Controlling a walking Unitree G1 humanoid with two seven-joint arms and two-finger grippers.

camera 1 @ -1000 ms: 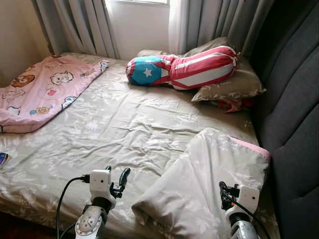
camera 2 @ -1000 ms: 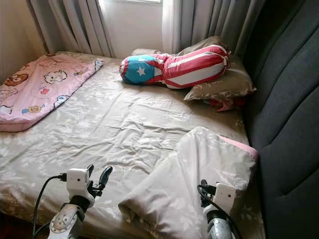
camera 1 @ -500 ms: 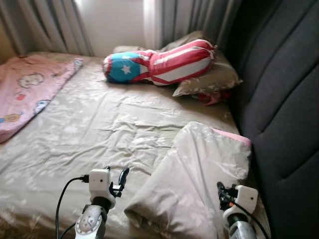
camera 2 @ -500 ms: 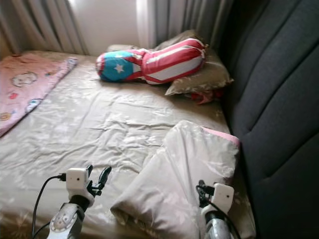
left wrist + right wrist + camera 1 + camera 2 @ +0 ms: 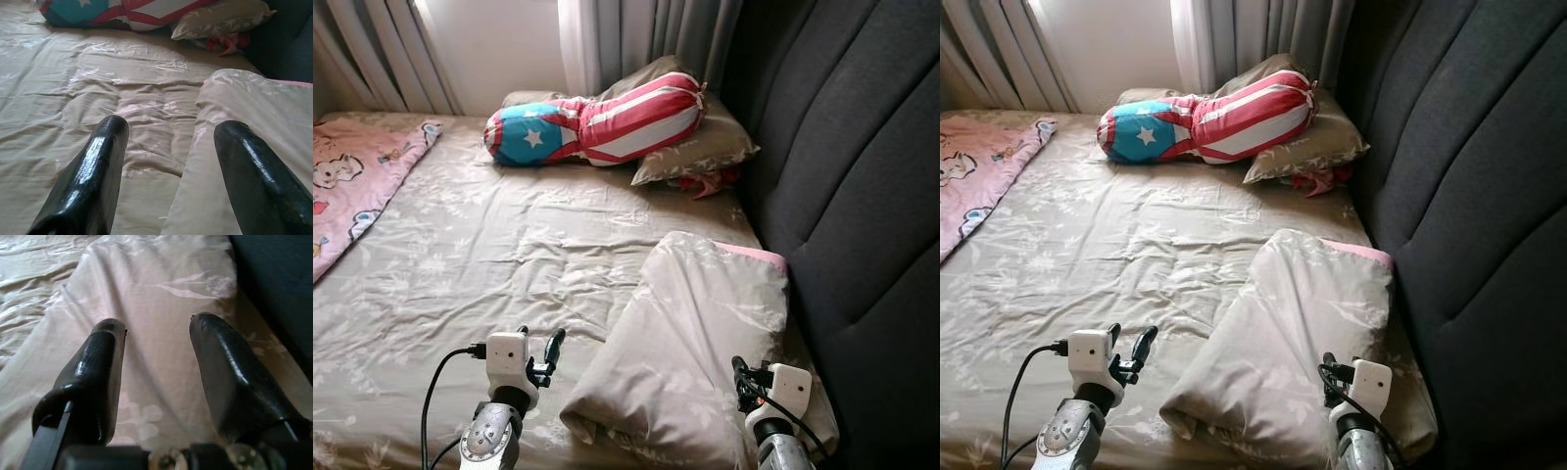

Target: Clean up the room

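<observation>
Wrinkled floral bed sheet [image 5: 509, 245] spreads before us; our left gripper [image 5: 168, 132] hovers spread beside the puffy folded quilt [image 5: 695, 343], our right gripper [image 5: 156, 323] spread just above its satiny cloth.

On bed: 1 striped bolster [image 5: 597, 125], 2 beige pillows [image 5: 690, 333] [image 5: 700, 152], 1 pink blanket [image 5: 347, 186]. Also 2 grippers [image 5: 551, 350] [image 5: 740, 377], 1 red cloth [image 5: 710, 183].
</observation>
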